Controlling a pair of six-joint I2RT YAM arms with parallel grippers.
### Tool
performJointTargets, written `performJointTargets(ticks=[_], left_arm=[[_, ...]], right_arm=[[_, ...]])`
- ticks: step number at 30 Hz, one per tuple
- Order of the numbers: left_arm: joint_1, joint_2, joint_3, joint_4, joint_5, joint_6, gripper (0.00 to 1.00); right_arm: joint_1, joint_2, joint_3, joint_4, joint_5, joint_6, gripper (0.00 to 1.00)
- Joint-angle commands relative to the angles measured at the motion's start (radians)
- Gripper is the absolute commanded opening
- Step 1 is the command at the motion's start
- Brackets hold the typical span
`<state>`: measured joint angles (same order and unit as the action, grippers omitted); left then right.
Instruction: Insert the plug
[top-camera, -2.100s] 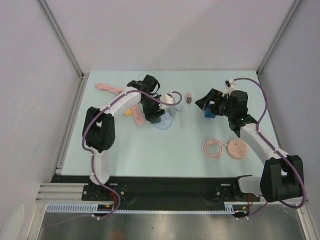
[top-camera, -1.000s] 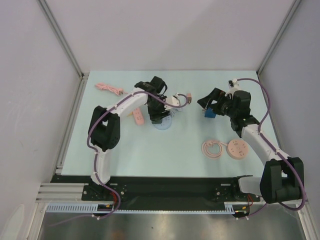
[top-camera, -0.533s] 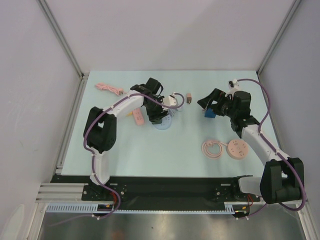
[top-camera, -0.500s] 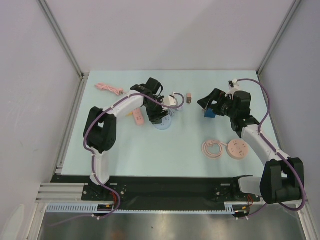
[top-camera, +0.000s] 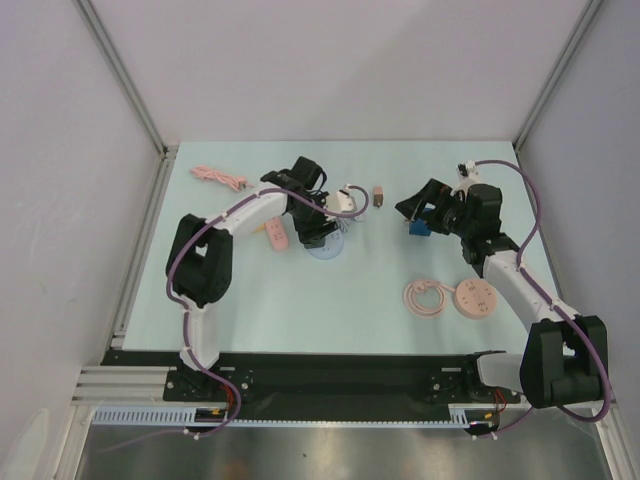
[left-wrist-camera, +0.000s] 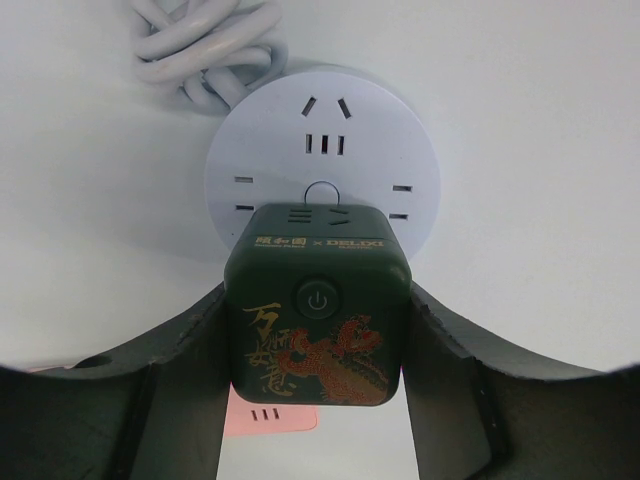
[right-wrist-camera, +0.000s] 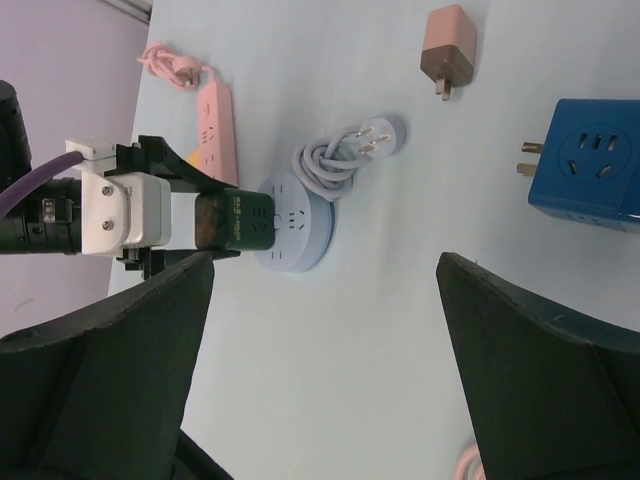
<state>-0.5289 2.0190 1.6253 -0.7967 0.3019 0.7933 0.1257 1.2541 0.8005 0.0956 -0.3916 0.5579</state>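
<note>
A second ago the left arm (top-camera: 250, 208) leaned rightward over the socket (top-camera: 328, 247), its elbow shifting in too. It has since drawn back. The left tool (top-camera: 316, 233), clamped on the plug (left-wrist-camera: 318, 340), is a little to the right of where it hung two seconds ago.

Green cube plug (left-wrist-camera: 317, 305) at round socket (left-wrist-camera: 270, 150) — not clearly seated.
Dark green, gold dragon print, power button on its face; front end over the pale socket's near edge — white cord (left-wrist-camera: 205, 45) coiled behind.
</note>
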Motion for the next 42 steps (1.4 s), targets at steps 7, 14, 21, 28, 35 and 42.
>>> performJointTargets(ticks=[7,14,21,28,35,42], left_arm=[[-0.008,0.086,-0.120,0.023,0.005,-0.043,0.00],[-0.006,0.047,-0.122,0.047,-0.043,-0.042,0.23],[-0.008,0.000,-0.113,0.034,-0.037,-0.042,0.52],[-0.008,-0.023,-0.110,0.028,-0.046,-0.055,0.67],[-0.008,-0.042,-0.119,0.028,-0.067,-0.040,0.84],[-0.006,-0.052,-0.101,0.028,-0.092,-0.046,0.84]], right_arm=[[-0.011,-0.041,-0.003,0.038,-0.020,0.010,1.00],[-0.014,-0.051,0.006,0.027,-0.006,0.000,1.00],[-0.024,-0.067,0.008,0.016,0.003,-0.009,1.00],[-0.023,-0.085,0.003,0.016,0.007,-0.010,1.00],[-0.024,-0.082,0.006,0.026,-0.012,-0.012,1.00],[-0.024,-0.091,0.012,0.015,0.003,-0.026,1.00]])
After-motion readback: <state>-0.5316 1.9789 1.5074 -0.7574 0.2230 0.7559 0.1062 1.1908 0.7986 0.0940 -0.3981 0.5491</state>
